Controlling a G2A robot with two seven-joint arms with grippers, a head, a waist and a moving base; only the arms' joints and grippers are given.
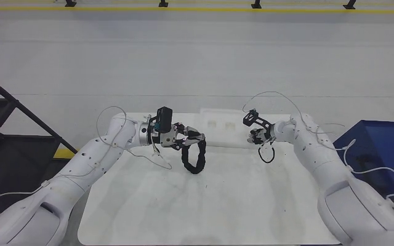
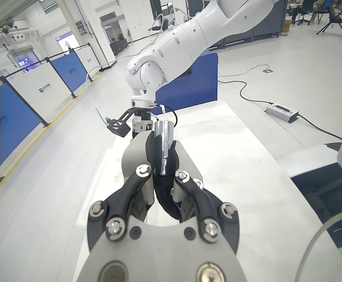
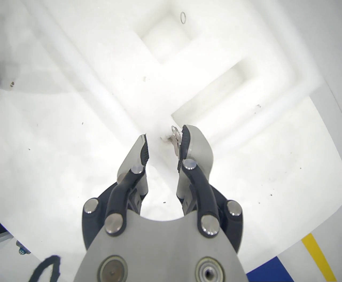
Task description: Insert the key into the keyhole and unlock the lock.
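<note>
My left gripper (image 1: 192, 136) (image 2: 160, 145) is shut on the lock, a black-sleeved cable loop (image 1: 196, 158) with a chrome cylinder (image 2: 163, 144) standing up between the fingers. It is held above the white table (image 1: 203, 209), left of centre. My right gripper (image 1: 254, 140) (image 3: 164, 136) stands open, low over the table at the corner of a white foam tray (image 3: 213, 88). The small metal key (image 3: 175, 140) is at that corner of the tray, touching the inner side of one finger (image 3: 196, 144). In the left wrist view the right gripper (image 2: 140, 125) shows beyond the cylinder.
The foam tray (image 1: 221, 126) lies along the table's far edge, and a thin ring (image 3: 183, 14) rests in one of its recesses. A blue bin (image 1: 375, 144) stands to the right of the table, a black frame (image 1: 18, 117) to the left.
</note>
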